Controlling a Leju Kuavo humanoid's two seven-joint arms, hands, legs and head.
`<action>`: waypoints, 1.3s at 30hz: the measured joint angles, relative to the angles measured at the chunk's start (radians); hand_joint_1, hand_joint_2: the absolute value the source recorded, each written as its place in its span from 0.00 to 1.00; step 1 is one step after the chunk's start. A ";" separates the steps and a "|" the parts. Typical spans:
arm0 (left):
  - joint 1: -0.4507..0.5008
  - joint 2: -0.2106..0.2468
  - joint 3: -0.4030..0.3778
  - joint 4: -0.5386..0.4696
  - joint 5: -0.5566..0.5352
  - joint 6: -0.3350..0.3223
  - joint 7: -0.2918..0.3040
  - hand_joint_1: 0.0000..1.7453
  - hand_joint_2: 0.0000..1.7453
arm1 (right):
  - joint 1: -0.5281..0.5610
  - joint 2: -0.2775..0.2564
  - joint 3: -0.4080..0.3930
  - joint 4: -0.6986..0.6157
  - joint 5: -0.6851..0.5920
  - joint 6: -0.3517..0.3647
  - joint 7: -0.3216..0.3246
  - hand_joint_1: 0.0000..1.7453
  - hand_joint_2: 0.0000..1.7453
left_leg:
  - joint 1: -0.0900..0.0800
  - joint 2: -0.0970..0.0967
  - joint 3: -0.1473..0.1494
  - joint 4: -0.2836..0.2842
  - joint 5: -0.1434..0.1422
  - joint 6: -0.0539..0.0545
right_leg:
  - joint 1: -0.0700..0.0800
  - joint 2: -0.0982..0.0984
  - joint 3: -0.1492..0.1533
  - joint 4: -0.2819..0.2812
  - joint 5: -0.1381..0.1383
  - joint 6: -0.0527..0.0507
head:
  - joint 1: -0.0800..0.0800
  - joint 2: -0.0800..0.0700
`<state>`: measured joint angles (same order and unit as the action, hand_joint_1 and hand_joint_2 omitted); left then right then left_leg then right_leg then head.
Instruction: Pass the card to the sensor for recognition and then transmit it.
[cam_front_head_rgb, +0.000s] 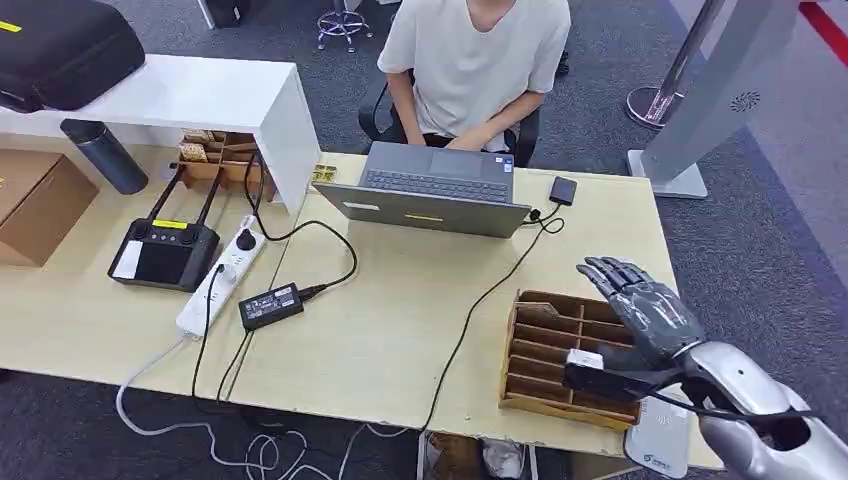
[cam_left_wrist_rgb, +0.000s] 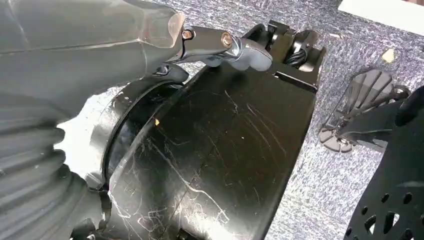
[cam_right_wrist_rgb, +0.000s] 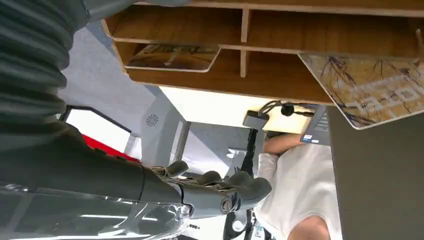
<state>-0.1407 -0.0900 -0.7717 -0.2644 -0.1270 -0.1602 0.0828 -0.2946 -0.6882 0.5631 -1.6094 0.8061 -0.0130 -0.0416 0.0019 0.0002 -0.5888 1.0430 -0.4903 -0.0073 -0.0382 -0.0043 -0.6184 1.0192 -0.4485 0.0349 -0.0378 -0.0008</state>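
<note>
Card — patterned beige rectangular cards (cam_right_wrist_rgb: 172, 56) are lying in the slotted wooden organiser tray (cam_front_head_rgb: 560, 360) on the pale tabletop (cam_front_head_rgb: 400, 330). Right robot hand (cam_front_head_rgb: 640, 305) is hovering over the tray, fingers spread, holding nothing. White sensor pad (cam_front_head_rgb: 660, 440) is waiting beside it — pick-up, scanning and handover all appear outstanding.

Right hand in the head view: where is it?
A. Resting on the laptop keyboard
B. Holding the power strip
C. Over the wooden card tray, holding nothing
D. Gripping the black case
C: the right hand hovers over the tray near the table's right end, fingers spread and empty.
</note>
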 joint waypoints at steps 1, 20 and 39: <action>0.000 0.000 0.000 0.000 0.000 0.001 0.000 0.00 1.00 | 0.001 -0.001 0.000 0.000 -0.002 0.000 0.001 0.00 1.00 | 0.000 0.000 0.000 0.000 0.000 0.000 | 0.000 0.000 0.000 0.000 0.000 0.000 | 0.000 0.000; 0.002 0.000 0.000 0.000 0.000 0.013 0.000 0.00 1.00 | 0.080 -0.026 -0.033 -0.022 -0.017 0.000 0.021 0.00 1.00 | 0.000 0.000 0.000 0.000 0.000 0.000 | 0.000 0.000 0.000 0.000 0.000 0.000 | 0.000 0.000; 0.002 0.000 0.000 0.000 0.000 0.014 0.000 0.00 1.00 | 0.120 -0.036 -0.059 -0.039 -0.019 0.001 0.030 0.00 1.00 | 0.000 0.000 0.000 0.000 0.000 0.000 | 0.000 0.000 0.000 0.000 0.000 0.000 | 0.000 0.000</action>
<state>-0.1384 -0.0900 -0.7717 -0.2644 -0.1270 -0.1465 0.0828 -0.1742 -0.7240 0.5043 -1.6487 0.7874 -0.0118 -0.0114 0.0020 0.0003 -0.5887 1.0430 -0.4903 -0.0073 -0.0382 -0.0043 -0.6184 1.0192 -0.4485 0.0350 -0.0378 -0.0008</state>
